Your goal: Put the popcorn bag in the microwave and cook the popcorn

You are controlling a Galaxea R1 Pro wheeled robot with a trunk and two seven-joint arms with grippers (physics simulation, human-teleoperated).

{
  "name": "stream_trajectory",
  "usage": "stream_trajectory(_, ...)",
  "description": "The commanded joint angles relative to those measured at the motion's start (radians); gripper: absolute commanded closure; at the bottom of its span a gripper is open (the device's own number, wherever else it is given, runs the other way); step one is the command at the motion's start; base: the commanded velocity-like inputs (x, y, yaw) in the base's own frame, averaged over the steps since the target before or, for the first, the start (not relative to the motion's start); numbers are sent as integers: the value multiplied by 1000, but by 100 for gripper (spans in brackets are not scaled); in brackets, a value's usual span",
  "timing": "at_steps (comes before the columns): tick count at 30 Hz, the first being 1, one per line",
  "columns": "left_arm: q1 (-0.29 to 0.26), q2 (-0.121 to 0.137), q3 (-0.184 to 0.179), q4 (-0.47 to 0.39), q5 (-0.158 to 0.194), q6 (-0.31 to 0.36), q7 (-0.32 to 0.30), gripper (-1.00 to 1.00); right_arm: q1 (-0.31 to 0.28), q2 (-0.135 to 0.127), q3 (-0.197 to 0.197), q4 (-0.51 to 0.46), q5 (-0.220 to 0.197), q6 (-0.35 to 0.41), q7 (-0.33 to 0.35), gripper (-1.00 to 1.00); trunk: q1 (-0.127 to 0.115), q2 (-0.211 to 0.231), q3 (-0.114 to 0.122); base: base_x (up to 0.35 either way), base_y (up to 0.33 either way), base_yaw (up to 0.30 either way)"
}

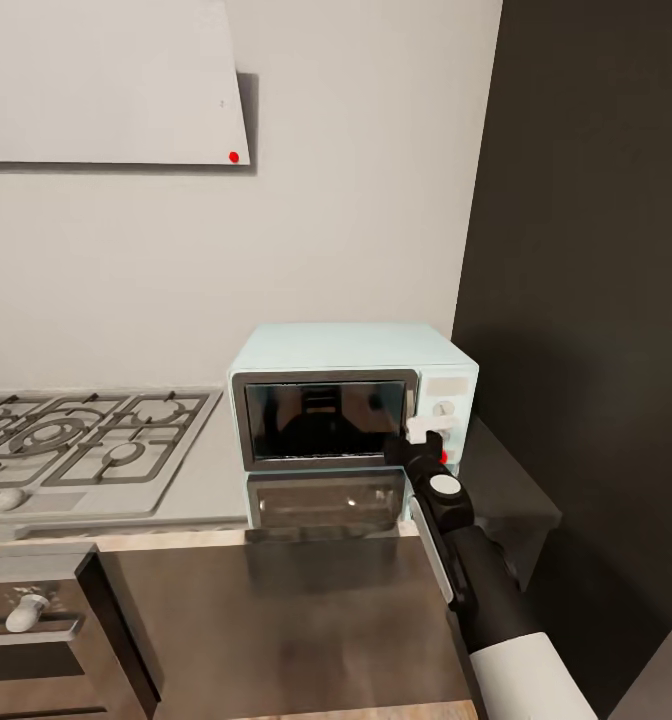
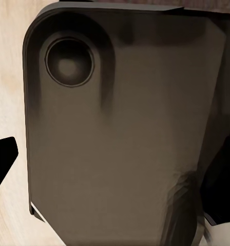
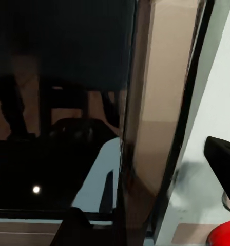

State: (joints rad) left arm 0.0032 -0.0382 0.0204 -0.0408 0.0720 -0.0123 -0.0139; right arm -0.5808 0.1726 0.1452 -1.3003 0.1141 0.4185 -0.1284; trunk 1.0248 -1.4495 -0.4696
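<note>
- Dark, matte brown-black panel (image 1: 586, 250), tall and flat, fills the right of the head view and stands just right of the oven box.
- Pale grey wall (image 1: 356, 180) runs behind everything, with a light flat hood panel (image 1: 106, 80) at the upper left bearing a small red dot (image 1: 234, 157).
- Glossy light-grey stone-like tabletop (image 1: 216, 470) carries the appliances; a dark brown surface (image 1: 276, 620) lies nearer the robot, below it.
- Steel gas hob with grey grates (image 1: 86, 440) sits at the left, well apart from the tool.
- Small pale mint-blue microwave (image 1: 351, 350) with a steel-framed dark glass door (image 1: 321, 420) stands at the tabletop's right end, door shut; the glass reflects dark shapes, and I cannot tell what is inside.
- Right arm, black with a white forearm (image 1: 476, 580), reaches up from the lower right to the microwave's control panel (image 1: 446, 395).
- Right tool (image 1: 423, 430), white-tipped, is at the door's right edge beside the round knobs; whether its fingers are apart or together I cannot tell.
- Right wrist view looks along the door's steel edge (image 3: 146, 128), with a red spot (image 3: 225, 236) near a dark finger (image 3: 223, 154).
- Left wrist view shows a dark grey rounded housing (image 2: 120, 133) over pale wood floor (image 2: 7, 102); a black fingertip (image 2: 2, 159) shows at the edge, the left tool's state unclear.
</note>
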Motion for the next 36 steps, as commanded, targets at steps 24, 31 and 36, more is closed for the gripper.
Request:
stream_trajectory(24,0,0,3,-1,8,-1,-3,-100,-6,2,8,-2,0,60,0,100,0,0,-1,-27,0,0)
stream_trajectory(31,0,0,3,-1,8,-1,-3,-100,-6,2,8,-2,-4,57,0,100,0,0,-1,-333,0,0)
stream_trajectory(36,0,0,2,-1,8,-1,-3,-100,-6,2,8,-2,-4,57,0,100,0,0,-1,-307,0,0)
